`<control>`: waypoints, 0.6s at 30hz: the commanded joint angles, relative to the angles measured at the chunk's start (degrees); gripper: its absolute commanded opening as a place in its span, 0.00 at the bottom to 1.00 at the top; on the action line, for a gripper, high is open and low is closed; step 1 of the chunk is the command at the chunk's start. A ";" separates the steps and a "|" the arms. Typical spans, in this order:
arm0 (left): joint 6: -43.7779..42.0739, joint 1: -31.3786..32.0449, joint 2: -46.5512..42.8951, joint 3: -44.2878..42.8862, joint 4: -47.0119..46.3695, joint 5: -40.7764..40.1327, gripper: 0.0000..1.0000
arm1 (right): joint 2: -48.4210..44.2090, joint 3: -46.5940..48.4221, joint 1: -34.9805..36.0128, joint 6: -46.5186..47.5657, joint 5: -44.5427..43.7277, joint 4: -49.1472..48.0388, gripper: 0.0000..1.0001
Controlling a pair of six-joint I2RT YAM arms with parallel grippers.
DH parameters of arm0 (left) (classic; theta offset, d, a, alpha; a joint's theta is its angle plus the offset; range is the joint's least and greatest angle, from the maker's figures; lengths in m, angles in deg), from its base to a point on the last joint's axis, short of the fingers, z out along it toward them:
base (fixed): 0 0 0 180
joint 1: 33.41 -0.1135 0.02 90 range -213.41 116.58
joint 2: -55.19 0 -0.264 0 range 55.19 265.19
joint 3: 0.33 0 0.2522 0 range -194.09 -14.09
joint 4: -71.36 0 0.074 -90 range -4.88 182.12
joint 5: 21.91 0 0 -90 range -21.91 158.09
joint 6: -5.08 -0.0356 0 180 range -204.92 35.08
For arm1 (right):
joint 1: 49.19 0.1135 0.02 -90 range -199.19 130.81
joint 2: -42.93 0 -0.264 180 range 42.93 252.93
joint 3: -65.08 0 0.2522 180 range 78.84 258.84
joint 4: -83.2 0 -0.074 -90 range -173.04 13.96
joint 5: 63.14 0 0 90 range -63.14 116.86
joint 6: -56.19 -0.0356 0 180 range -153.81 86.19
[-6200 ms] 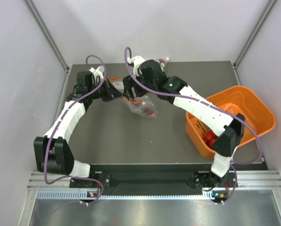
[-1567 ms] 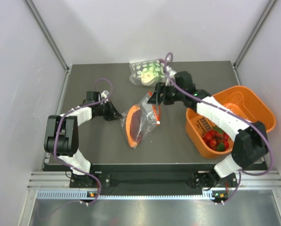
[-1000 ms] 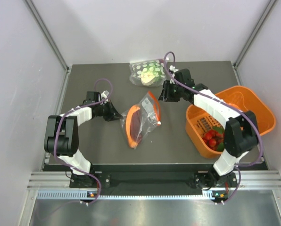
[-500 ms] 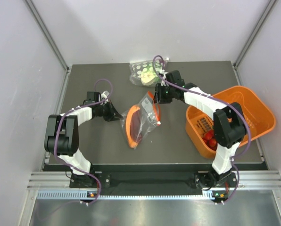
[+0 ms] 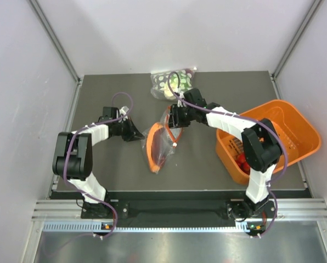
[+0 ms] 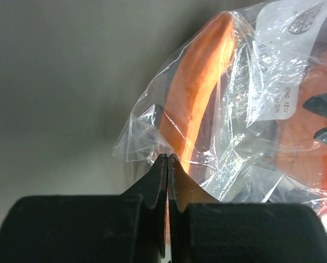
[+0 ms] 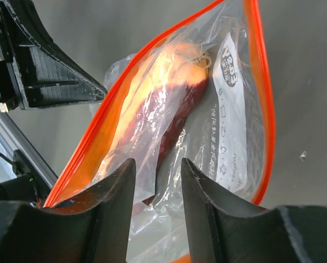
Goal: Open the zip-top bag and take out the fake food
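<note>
right gripper [image 5: 173, 116] reached zip-top bag [image 5: 161, 145], one fake food [image 7: 172, 118] inside

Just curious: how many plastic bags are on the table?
2: the zip-top bag in the middle, and a bag of green-and-white spotted items at the far edge. No others visible.

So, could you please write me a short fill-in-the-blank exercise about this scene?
The left gripper is ___ on the zip-top bag.
The right gripper is ___.
The red berries lie in the ___ basket.
The dark reddish-brown piece lies ___ the zip-top bag.
Missing words: shut, open, orange, inside.
</note>
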 commanded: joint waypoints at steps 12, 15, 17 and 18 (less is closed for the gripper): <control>0.19 3.22 1.64 -1.00 -2.74 -1.70 0.00 | 4.82 -1.24 2.01 -4.14 -4.50 0.85 0.44; 0.11 3.66 2.08 -0.91 -2.74 -1.78 0.00 | 4.91 -2.91 2.10 -4.49 -2.49 -1.43 0.45; 0.02 4.27 2.52 -1.09 -2.74 -2.05 0.00 | 5.17 -3.79 2.36 -5.46 -0.73 -4.86 0.46; 0.02 4.53 2.70 -1.18 -2.74 -2.14 0.00 | 5.43 -4.23 2.37 -5.89 -0.28 -5.66 0.46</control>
